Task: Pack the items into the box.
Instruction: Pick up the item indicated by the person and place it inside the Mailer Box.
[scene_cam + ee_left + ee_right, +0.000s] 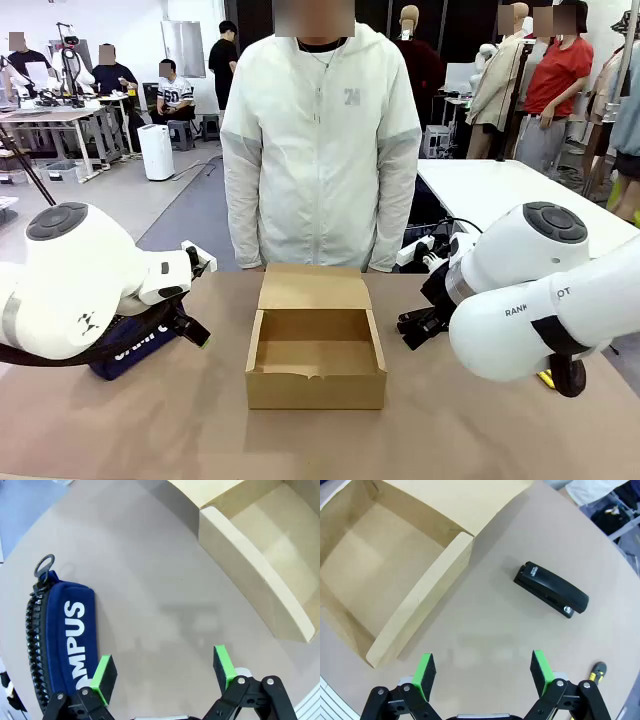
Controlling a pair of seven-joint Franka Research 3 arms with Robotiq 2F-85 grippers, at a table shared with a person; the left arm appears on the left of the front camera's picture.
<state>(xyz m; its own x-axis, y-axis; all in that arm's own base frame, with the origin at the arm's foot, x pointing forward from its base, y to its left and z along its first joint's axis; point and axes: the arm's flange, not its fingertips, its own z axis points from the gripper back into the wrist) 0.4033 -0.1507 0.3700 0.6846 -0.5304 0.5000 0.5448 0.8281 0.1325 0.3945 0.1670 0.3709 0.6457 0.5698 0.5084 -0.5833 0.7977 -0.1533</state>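
Note:
The open brown box [315, 375] stands mid-table, empty, its flap lid folded back toward the person. The navy pencil case [125, 352] lies left of it, partly under my left arm. My left gripper [192, 332] hangs open above the table between case and box. In the left wrist view the gripper [165, 666] is open, the "CAMPUS" pencil case [62, 635] beside its left finger and the box [250, 565] farther off. My right gripper [414, 327] hovers open right of the box. Its wrist view shows the gripper [482, 666] open over bare table, the black stapler [551, 589] ahead, the box [427, 600] to the left and the utility knife's yellow-and-black tip [597, 670] at the right edge.
A person in a white jacket [320, 140] stands at the table's far edge behind the box, hands out of sight. A bit of yellow [545, 379] shows under my right arm. Bare table lies in front of the box.

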